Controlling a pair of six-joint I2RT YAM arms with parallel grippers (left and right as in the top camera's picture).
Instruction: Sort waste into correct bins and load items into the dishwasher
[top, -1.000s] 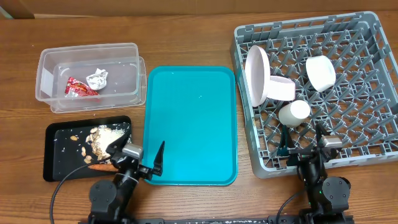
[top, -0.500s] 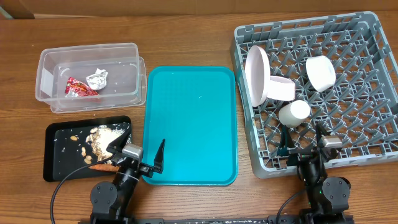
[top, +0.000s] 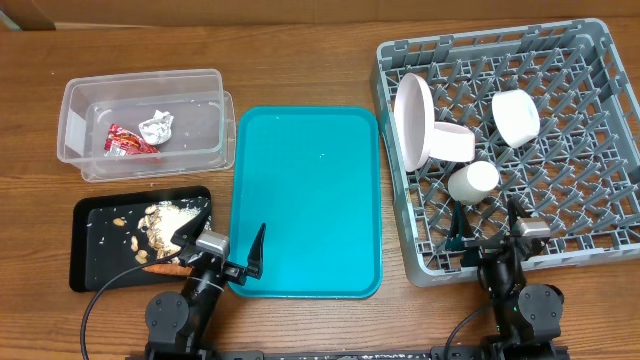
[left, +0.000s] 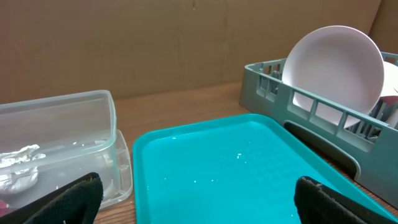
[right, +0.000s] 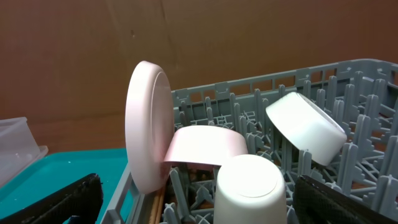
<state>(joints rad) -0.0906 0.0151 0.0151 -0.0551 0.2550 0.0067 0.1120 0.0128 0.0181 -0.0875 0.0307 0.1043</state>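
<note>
left gripper: fingers spread wide, holding nothing; sits at the near edge of the table, over the gap between the black tray and the teal tray
right gripper: fingers also spread wide, holding nothing; sits at the near rim of the dish rack

waste: red wrapper and paper wad lie inside the clear tub, touching or nearly so; peanut shells are scattered on the black tray with pale crumbs; carrot lies along that tray's near edge, just beside the left gripper

dishes, all in the rack: plate stands on edge at the left side; one bowl leans against the plate, tilted; second bowl sits tilted further right, apart from the first; cup is upside down just in front of the leaning bowl

right wrist view shows a tan wooden sliver low beside the plate; cannot tell if it is the chopsticks

teal tray sits between the tub side and the rack, with only small specks on it
</note>
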